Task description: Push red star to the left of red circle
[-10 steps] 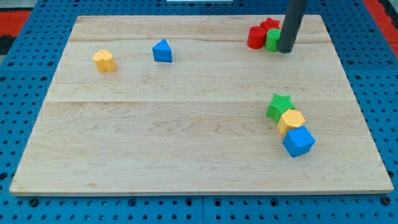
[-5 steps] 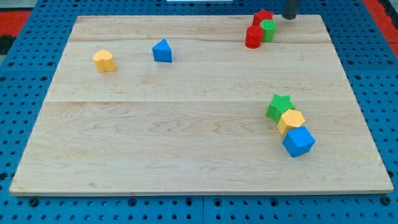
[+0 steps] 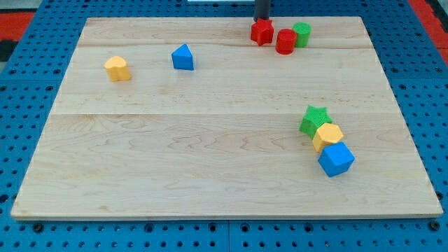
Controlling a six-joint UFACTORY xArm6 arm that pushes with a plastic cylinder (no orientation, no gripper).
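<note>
The red star (image 3: 262, 32) lies near the board's top edge, just left of the red circle (image 3: 285, 41) and almost touching it. A green circle (image 3: 302, 33) touches the red circle's right side. My tip (image 3: 261, 19) is at the very top of the view, right behind the red star's top edge; only a short piece of the dark rod shows.
A blue triangle (image 3: 183, 57) and a yellow heart (image 3: 117, 68) lie at the upper left. A green star (image 3: 314, 120), a yellow hexagon (image 3: 327, 136) and a blue cube (image 3: 336, 159) are clustered at the lower right. The wooden board (image 3: 210, 154) ends near all sides.
My tip moved from beside the green circle up over the top edge and then left. The red star moved from above the red circle to its left side.
</note>
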